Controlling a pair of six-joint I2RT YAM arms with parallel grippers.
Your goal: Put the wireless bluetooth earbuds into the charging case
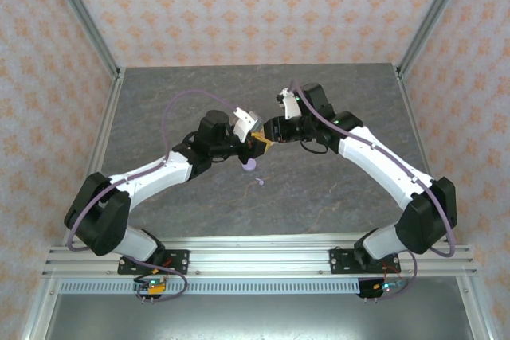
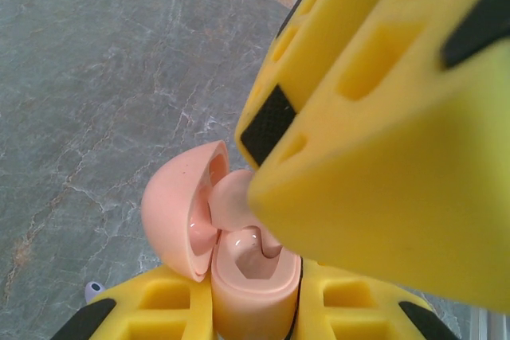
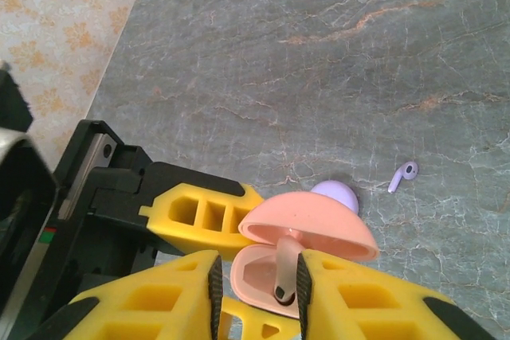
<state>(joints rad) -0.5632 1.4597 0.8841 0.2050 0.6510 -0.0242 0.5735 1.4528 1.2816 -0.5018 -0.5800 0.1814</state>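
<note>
Pink glossy clamshell case [image 2: 171,205] clamped in left tool [image 2: 255,308]; right tool [image 3: 259,284] pinches earbud [image 3: 284,264], seemingly inside.

Bright, even light, soft shadows, glint inside charging case [image 2: 253,292], near foreground blurred

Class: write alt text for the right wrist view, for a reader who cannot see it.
The right tool pinches a pink earbud at the mouth of an open pink case. A lavender earbud lies apart on the grey marble table beyond.
</note>
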